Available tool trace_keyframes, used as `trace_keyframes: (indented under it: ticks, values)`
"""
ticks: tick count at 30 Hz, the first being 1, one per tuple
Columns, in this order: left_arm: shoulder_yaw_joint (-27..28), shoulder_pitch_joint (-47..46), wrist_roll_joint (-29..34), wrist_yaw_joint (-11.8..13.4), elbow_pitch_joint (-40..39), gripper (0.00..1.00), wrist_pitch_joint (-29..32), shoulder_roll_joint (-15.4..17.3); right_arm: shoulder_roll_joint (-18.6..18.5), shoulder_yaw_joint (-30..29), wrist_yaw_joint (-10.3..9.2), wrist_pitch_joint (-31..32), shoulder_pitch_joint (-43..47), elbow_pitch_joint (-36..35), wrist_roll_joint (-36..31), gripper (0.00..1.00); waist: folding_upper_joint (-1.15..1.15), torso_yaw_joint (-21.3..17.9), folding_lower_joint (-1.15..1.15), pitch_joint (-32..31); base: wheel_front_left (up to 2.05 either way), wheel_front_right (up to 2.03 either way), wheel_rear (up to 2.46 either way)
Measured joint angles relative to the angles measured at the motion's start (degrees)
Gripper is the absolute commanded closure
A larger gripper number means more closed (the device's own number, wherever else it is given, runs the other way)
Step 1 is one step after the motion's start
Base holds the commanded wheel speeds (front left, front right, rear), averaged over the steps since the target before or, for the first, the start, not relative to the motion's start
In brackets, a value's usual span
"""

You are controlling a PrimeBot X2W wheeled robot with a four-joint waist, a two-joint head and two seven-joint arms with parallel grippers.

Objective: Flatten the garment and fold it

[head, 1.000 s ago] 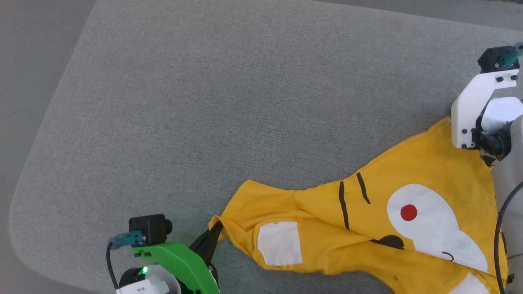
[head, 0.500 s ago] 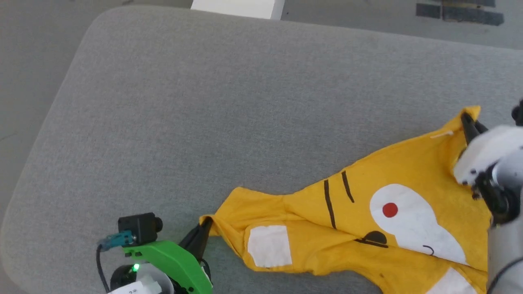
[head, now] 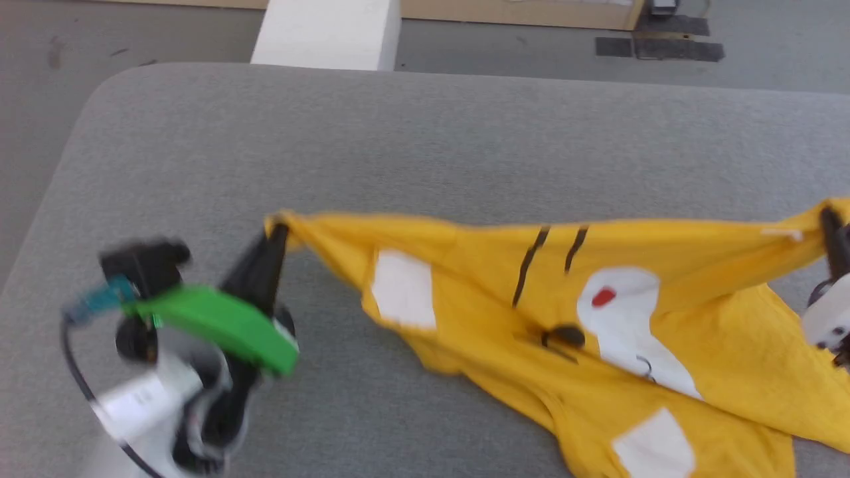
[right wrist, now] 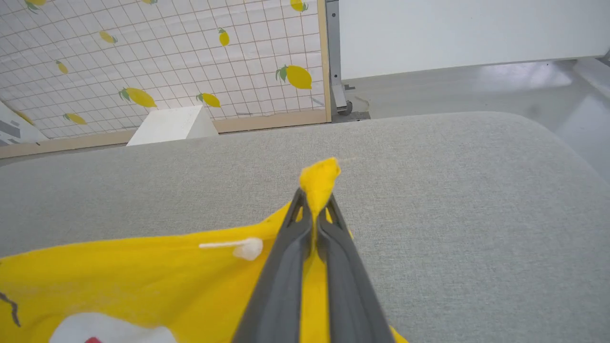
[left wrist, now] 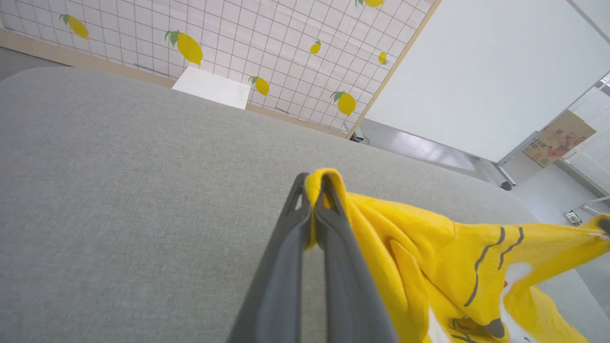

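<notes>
The garment (head: pixel 664 299) is a bright yellow T-shirt with a tiger face print and white sleeve patches. It hangs stretched between my two grippers above the grey table (head: pixel 398 146), its lower part trailing toward the front right. My left gripper (head: pixel 277 231) is shut on the garment's left corner (left wrist: pixel 320 177), and my right gripper (head: pixel 829 216) is shut on its right corner (right wrist: pixel 318 183). In the left wrist view the yellow cloth (left wrist: pixel 429 252) folds over the fingertips. A small white tag (right wrist: pixel 238 247) shows near the right fingers.
A white box (head: pixel 329 33) stands on the floor beyond the table's far edge. A lemon-patterned grid panel (right wrist: pixel 167 57) lines the wall behind. Grey padded surface lies bare at the left and far side.
My right gripper has shut on the garment's right corner. Both grippers have lifted and pulled apart, stretching the top edge straight. The head camera has tilted up.
</notes>
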Motion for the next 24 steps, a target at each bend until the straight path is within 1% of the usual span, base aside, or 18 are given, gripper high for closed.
trace_keyframes:
  ticks: [2, 5, 8, 10, 13, 17, 20, 24]
  values:
    - [1.1, -4.6, -2.5, -0.8, 0.5, 1.0, 0.9, -0.1, -1.9, 0.6, 0.0, 2.1, -1.8, -0.9, 0.1, 1.0, 0.0, -0.7, 0.0, 0.2, 0.0, 0.0, 0.0]
    - [3.3, -13.7, -5.8, -1.8, 2.1, 1.0, 2.2, -0.3, -5.2, 2.1, 0.0, 6.0, -7.4, -1.7, 0.3, 1.0, 0.0, -1.6, 0.0, 1.3, 0.0, 0.0, 0.0]
    - [5.6, -22.1, -8.6, -1.8, 5.3, 1.0, 3.0, -0.8, -8.3, 4.2, 0.0, 8.7, -14.7, -0.1, 0.6, 1.0, 0.0, -2.3, 0.0, 3.1, 0.0, 0.0, 0.0]
    - [6.3, -27.5, -8.6, -1.6, 7.7, 1.0, 3.4, -0.4, -9.7, 5.9, 0.0, 10.2, -19.8, 1.4, 0.7, 1.0, 0.0, -2.8, 0.0, 4.3, 0.0, 0.0, 0.0]
    - [6.8, -36.5, -7.4, -0.6, 11.7, 1.0, 3.5, 0.2, -11.4, 8.9, 0.0, 11.8, -27.6, 4.4, 0.8, 1.0, 0.0, -3.6, 0.0, 6.6, 0.0, 0.0, 0.0]
    - [6.7, -49.1, -3.3, 0.7, 16.5, 1.0, 2.4, 1.4, -12.3, 11.9, 0.0, 12.5, -37.9, 8.8, 0.5, 1.0, 0.0, -4.6, 0.0, 10.1, 0.0, 0.0, 0.0]
    - [6.4, -57.7, 0.2, 1.9, 19.5, 1.0, 0.3, 2.2, -12.4, 13.3, 0.01, 12.0, -45.0, 12.2, -0.1, 1.0, 0.0, -5.3, 0.0, 12.9, 0.0, 0.0, 0.0]
    - [6.3, -67.3, 5.1, 3.1, 23.4, 1.0, -4.7, 3.3, -12.1, 13.9, 0.01, 9.0, -53.1, 16.4, -3.3, 1.0, 0.0, -6.0, 0.01, 16.5, 0.0, 0.0, 0.0]
